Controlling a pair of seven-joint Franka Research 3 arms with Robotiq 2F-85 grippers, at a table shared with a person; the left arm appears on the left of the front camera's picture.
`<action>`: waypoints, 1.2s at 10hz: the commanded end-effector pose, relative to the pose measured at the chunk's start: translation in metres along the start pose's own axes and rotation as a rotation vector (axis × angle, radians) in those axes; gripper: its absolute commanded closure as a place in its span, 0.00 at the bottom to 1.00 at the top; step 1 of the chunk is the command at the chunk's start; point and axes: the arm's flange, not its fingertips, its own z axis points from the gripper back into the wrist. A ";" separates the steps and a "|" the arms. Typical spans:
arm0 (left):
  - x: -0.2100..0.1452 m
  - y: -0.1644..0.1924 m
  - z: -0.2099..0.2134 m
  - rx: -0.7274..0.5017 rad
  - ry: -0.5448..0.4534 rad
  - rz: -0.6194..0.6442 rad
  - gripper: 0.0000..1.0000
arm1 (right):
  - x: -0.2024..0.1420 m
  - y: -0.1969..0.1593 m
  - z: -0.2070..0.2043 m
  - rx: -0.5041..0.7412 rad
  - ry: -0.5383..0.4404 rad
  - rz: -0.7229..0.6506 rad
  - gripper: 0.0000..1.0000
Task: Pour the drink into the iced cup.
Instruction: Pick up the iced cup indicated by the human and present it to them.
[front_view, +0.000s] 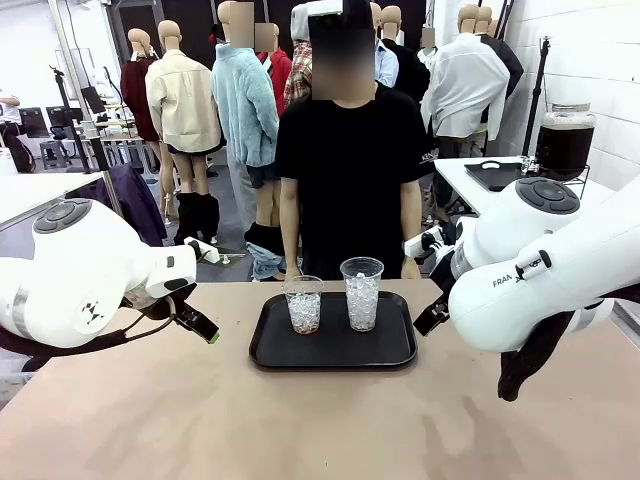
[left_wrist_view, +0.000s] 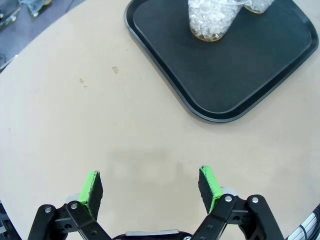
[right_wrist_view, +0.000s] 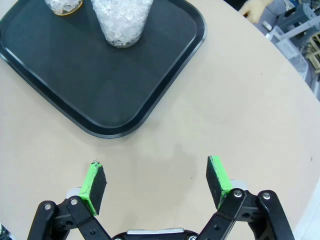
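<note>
On the black tray (front_view: 390, 352) stand two clear cups of ice. The shorter cup (front_view: 303, 306) on the left has a thin amber layer of the drink at its bottom (left_wrist_view: 212, 36) (right_wrist_view: 65, 10). The taller cup (front_view: 361, 293) (right_wrist_view: 122, 20) holds only ice. My left gripper (front_view: 200, 325) (left_wrist_view: 149, 176) hovers open over bare table left of the tray, nothing between its green pads. On the tray's right side my right gripper (front_view: 432, 318) (right_wrist_view: 155, 166) is open too, also above bare table.
A person in a black shirt (front_view: 345, 170) stands at the far edge behind the tray, one hand (right_wrist_view: 255, 7) near the table rim. A big jar of dark liquid (front_view: 563, 140) sits on a side table at back right. The near tabletop (front_view: 300, 430) is bare.
</note>
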 end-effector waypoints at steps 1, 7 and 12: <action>0.000 0.001 0.000 0.000 0.000 0.003 0.00 | 0.000 0.000 0.000 0.000 0.000 -0.001 0.00; 0.000 0.001 0.000 0.000 0.000 0.003 0.00 | 0.000 0.000 0.000 0.000 0.000 -0.001 0.00; 0.000 0.001 0.000 0.000 0.000 0.003 0.00 | 0.000 0.000 0.000 0.000 0.000 -0.001 0.00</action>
